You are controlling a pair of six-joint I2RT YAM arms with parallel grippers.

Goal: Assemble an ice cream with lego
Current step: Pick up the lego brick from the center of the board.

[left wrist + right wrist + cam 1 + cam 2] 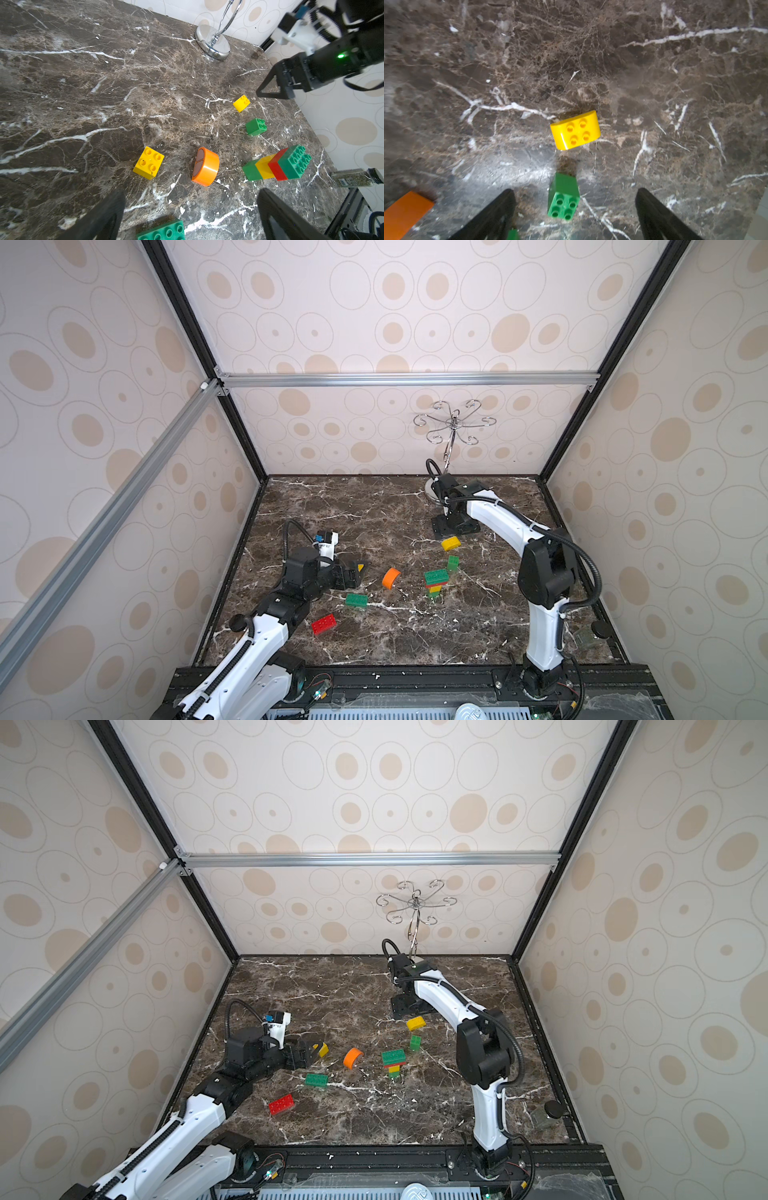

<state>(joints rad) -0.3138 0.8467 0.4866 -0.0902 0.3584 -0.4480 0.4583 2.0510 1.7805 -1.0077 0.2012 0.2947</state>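
While both arms' jaws are gaping empty, the right arm point(494, 510) is hovering by the yellow domed piece point(575, 129), needing centring before clenching.

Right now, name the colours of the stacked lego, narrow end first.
Stacked lego: green, yellow, red, green; best in the left wrist view.

No readable text, jar label point(344, 182) blurred
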